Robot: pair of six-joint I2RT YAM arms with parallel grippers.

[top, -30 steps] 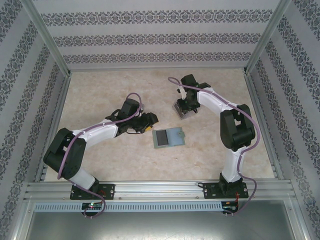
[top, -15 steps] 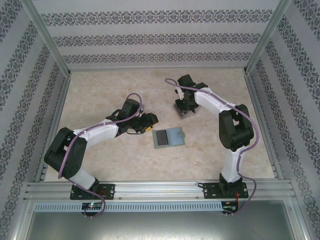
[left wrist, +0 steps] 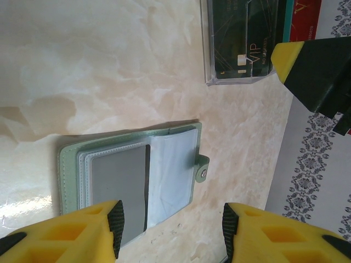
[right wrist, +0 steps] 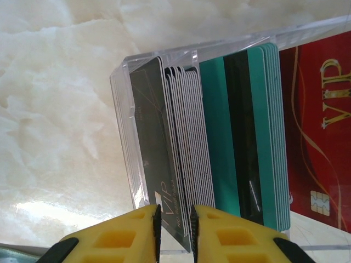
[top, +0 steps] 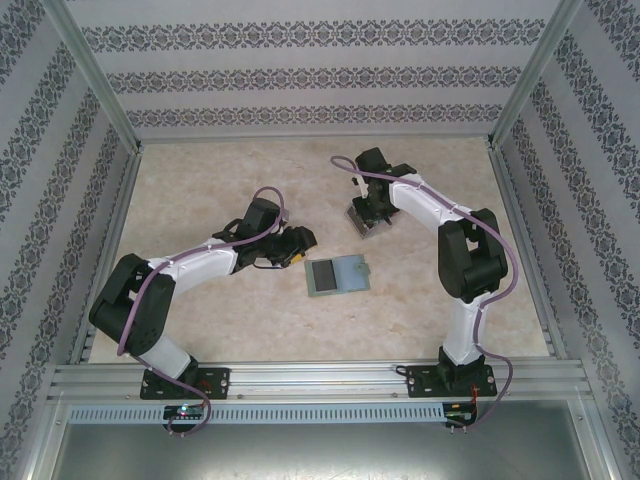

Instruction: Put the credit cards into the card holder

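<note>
The card holder (top: 338,274) lies open and flat near the middle of the tabletop (top: 200,180), with a lone card (top: 322,275) in its left half. Farther back and slightly to the right, apart from it, stands the tray (top: 360,222), with cards (right wrist: 181,137) upright in a row inside it. The left hand (top: 303,245) is above the tabletop, just left of the card holder's far corner. The right hand (top: 370,208) is over the tray, its fingers (right wrist: 131,235) on either side of the card at the row's end.
</note>
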